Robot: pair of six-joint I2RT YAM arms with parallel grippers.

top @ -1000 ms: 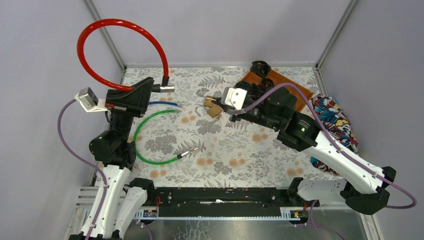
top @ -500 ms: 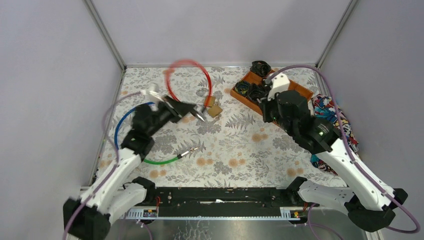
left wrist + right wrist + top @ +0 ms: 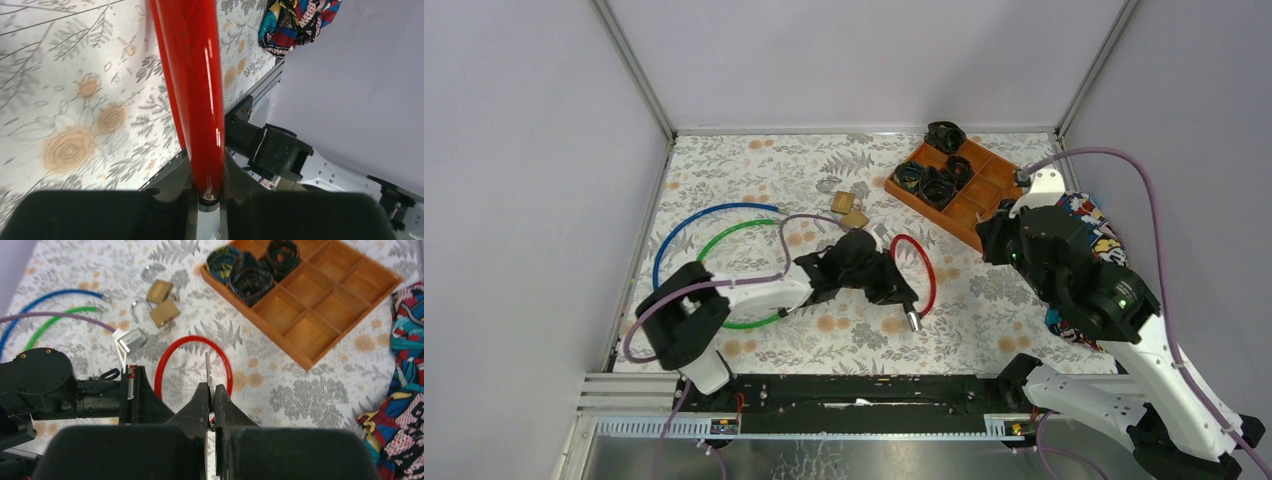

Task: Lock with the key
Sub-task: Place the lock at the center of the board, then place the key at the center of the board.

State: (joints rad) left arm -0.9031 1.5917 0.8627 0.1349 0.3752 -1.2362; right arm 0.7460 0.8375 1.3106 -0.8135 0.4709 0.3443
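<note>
The left gripper [image 3: 206, 186] is pinching the red cable lock [image 3: 192, 75] tight, with its loop held up above the flowered table mid-field. The right gripper [image 3: 210, 401] is hovering above, pressed together on the key [image 3: 208, 371], blade pointing out. This looks like the line-up step. Next, the key needs bringing down to the cable's metal end [image 3: 912, 320]. Two brass padlocks [image 3: 163, 313], the wooden tray [image 3: 305, 365] and the blue cable [image 3: 704, 212] and green cable [image 3: 724, 232] are sitting well clear. The left arm itself is crowding the approach.
</note>
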